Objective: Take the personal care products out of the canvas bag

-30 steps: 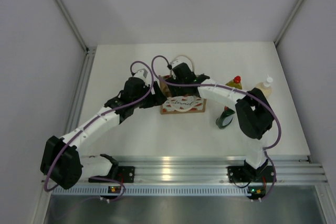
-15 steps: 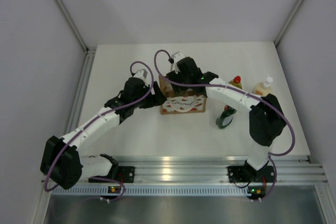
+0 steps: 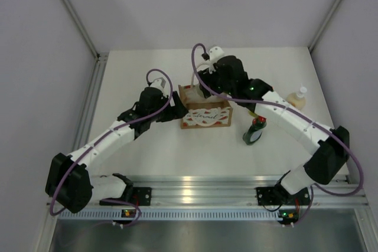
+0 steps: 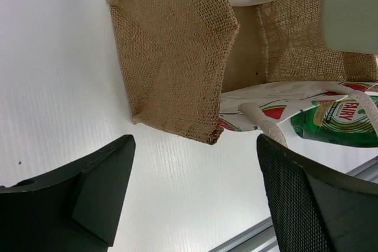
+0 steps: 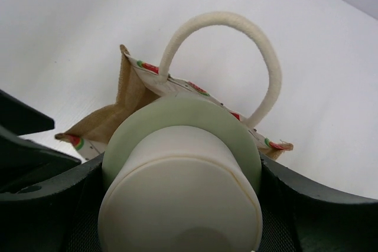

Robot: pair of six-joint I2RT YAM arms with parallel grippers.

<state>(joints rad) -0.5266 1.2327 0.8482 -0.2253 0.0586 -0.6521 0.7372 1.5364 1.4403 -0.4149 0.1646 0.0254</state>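
The tan canvas bag stands mid-table, open at the top. My right gripper is above its opening, shut on the pale green bottle just below its white cap. The bottle hangs above the bag and its cream handle. My left gripper is open and empty at the bag's left side. The dark green bottle stands right of the bag. The peach pump bottle stands further right. The yellow-green bottle is hidden behind my right forearm.
The left wrist view shows the lifted pale green bottle over the bag and the dark green bottle's label beyond it. A metal rail runs along the table's near edge. Grey walls enclose the table.
My right gripper has risen and shifted back and right, lifting the pale green bottle out of the bag; its elbow swung right. The left arm has not moved.
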